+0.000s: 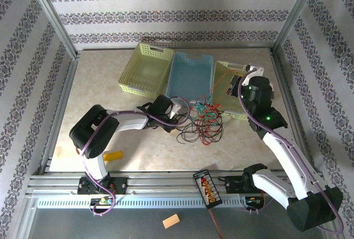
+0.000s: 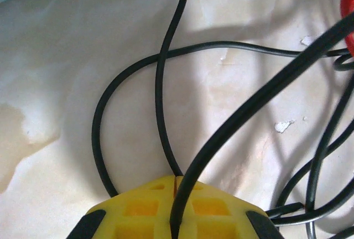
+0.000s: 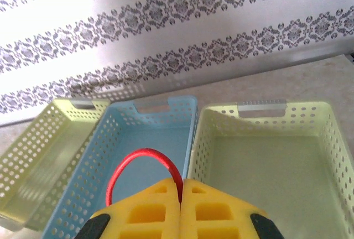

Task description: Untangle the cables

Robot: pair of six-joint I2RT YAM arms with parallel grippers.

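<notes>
step: separating them
left gripper (image 2: 176,188): clamps black cable (image 2: 159,95)
right gripper (image 3: 181,188): pinches red cable (image 3: 145,152)
next: probably drag red clear

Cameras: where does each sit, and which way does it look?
Top external: above and behind, looking down on the beige table; left arm and right arm show, left claw at the tangled thin red, green and black cables.
Left wrist: on that arm, looking down close; left claw is shut on a black cable.
Right wrist: on that arm, facing the patterned wall; right claw pinches a red cable.
Shared: top and right wrist both see the blue perforated basket.
</notes>
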